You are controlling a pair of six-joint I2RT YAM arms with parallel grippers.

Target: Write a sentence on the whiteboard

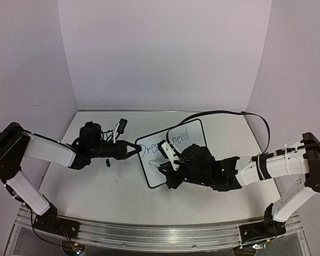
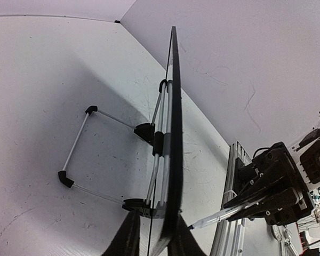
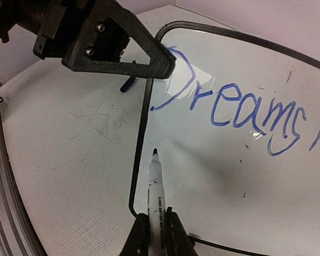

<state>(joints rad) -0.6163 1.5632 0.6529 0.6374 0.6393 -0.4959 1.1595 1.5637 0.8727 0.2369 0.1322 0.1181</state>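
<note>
The whiteboard (image 1: 194,140) stands tilted at the table's centre on its wire stand (image 2: 77,146). The sentence (image 3: 240,109) reads "Dreams" in blue, and "need" (image 1: 180,136) follows further along the same line. My left gripper (image 1: 136,150) is closed over the board's left edge. The black frame (image 2: 173,133) runs between its fingers (image 2: 129,239), seen end-on. My right gripper (image 3: 156,234) is shut on a white marker (image 3: 156,186). The marker's dark tip is just off the board's surface near the lower left corner, below "Dreams".
A small dark blue cap (image 3: 128,84) lies on the table left of the board. A black-and-white item (image 1: 120,126) sits behind the left gripper. A black cable (image 1: 224,113) arcs in front of the board. An aluminium rail (image 1: 160,234) runs along the near edge.
</note>
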